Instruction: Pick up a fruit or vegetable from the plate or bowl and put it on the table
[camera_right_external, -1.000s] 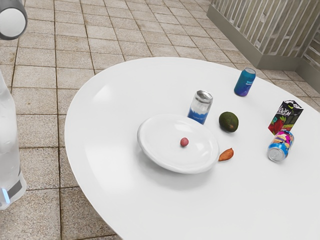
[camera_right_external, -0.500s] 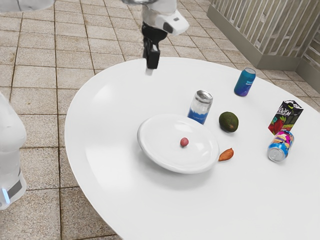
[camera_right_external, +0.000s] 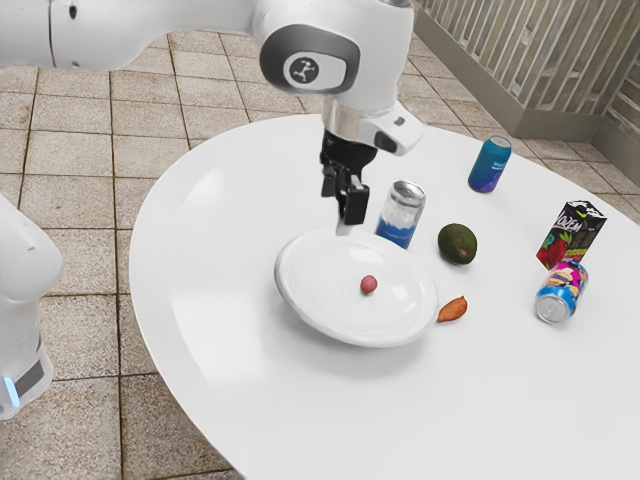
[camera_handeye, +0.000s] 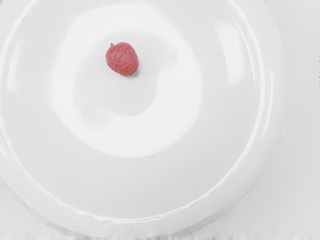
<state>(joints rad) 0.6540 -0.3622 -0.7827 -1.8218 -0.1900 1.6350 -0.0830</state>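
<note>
Red fruit (camera_right_external: 369, 285), one: inside plate's (camera_right_external: 320, 310) rim, unlifted. Pincer (camera_right_external: 347, 221), one: opening we cannot tell, nothing seen held. Outstanding: grasp, lift, setting on bench (camera_right_external: 215, 300).

Beige tiled floor (camera_right_external: 75, 160); weathered slatted panels (camera_right_external: 535, 55).

The fruit (camera_handeye: 122, 59) is pinkish red with fine speckles, the dish (camera_handeye: 135, 187) plain white, the avocado (camera_right_external: 457, 244) dark green.

Fruit (camera_handeye: 122, 59) on the plate (camera_handeye: 135, 187)
</note>
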